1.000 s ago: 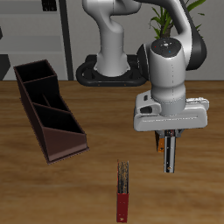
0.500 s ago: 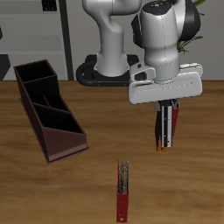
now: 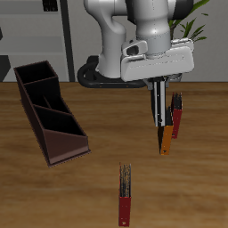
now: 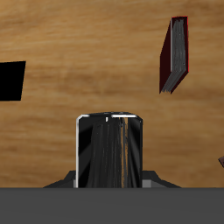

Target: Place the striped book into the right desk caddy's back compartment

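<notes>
Step in hand looks like the carry. The fingers are clamped on the striped book, which hangs pretty much upright under the hand, clear of the bench. In the wrist view it's end-on, sitting square between the two sides of the grip.

Below it on the bench are an orange book and a red book just beside each other. Another red book lies nearer the front edge. None of those matter for this job.

The right desk caddy is well apart from the book, across the bench. Its back compartment is the far end section, and nothing shows in it.

My read on the next move: swing across to that far end, keep the book high enough to clear the caddy's walls, line its thin edge up with the slot, then lower it straight in. It's a long book, so I'd guess any tilt could catch it on a divider.
</notes>
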